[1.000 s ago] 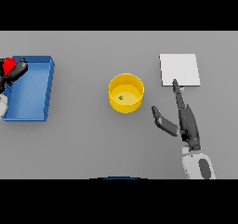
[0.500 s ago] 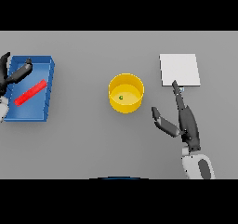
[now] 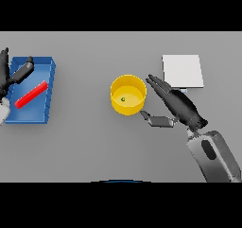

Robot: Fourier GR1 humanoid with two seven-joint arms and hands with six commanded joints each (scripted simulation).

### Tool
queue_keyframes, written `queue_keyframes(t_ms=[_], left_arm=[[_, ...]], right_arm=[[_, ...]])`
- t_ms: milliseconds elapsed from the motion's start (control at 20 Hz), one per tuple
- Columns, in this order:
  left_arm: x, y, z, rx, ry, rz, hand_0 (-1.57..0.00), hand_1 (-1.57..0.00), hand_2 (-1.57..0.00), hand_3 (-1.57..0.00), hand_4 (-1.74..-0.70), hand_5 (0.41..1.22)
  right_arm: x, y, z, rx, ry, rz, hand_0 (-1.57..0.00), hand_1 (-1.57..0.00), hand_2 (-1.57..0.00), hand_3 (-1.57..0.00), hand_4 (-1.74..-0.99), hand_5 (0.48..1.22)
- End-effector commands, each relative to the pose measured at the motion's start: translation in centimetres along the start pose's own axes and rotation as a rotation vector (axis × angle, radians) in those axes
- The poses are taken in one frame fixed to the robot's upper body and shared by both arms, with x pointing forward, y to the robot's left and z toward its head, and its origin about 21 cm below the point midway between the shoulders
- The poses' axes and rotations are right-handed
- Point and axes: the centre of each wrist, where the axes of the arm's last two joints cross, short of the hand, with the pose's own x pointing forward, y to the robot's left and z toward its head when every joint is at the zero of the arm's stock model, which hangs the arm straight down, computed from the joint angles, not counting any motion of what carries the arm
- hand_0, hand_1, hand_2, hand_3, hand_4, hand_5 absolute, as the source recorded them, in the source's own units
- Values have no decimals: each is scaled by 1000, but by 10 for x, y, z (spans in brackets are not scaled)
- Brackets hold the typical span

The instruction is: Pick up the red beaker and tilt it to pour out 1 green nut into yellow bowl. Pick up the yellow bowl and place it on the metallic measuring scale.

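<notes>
Right arm [image 3: 215,158]: white and grey, entering from the lower right edge and angling up toward the centre.

Right hand [image 3: 182,109]: dark, just right of the yellow bowl. Fingers [image 3: 158,86] straight and close together, pointing up-left toward the bowl's right rim, their tips very near it; whether they touch the rim cannot be told. Thumb [image 3: 156,120] stretched out to the left, below and to the right of the bowl. The hand holds nothing.

Yellow bowl [image 3: 128,95]: round, upright, standing on the grey surface [image 3: 85,142] near the middle of the view, apart from the scale.

Green nut [image 3: 123,99]: one small green piece lying on the floor of the yellow bowl, slightly left of its centre.

Red beaker [image 3: 31,94]: lying on its side, slanted from lower left to upper right, inside the blue tray.

Blue tray [image 3: 49,87]: rectangular, shallow-walled, at the left side of the surface, well apart from the bowl.

Left hand [image 3: 14,75]: dark, at the far left edge, over the upper left part of the tray. Fingers extended and relaxed, grasping nothing; the beaker lies apart from them, just below.

Metallic measuring scale [image 3: 183,71]: flat pale square plate at the upper right, beyond the right hand, nothing resting on it.
</notes>
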Motion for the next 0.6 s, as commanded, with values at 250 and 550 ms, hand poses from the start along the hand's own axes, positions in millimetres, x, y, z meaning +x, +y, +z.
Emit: queue_keyframes(t_ms=[250, 550], left_arm=[[-3, -1, 0, -3, 21, -11, -4, -3, -3, -3, -739, 696], [-3, 3, -1, 4, 17, -16, 0, 0, 0, 0, -746, 706]], right_arm=[[8, -19, -38, 274, -105, 319, 1, 1, 1, 1, -1225, 684], [17, -8, -64, 466, -156, 539, 1, 1, 1, 1, -1213, 714]])
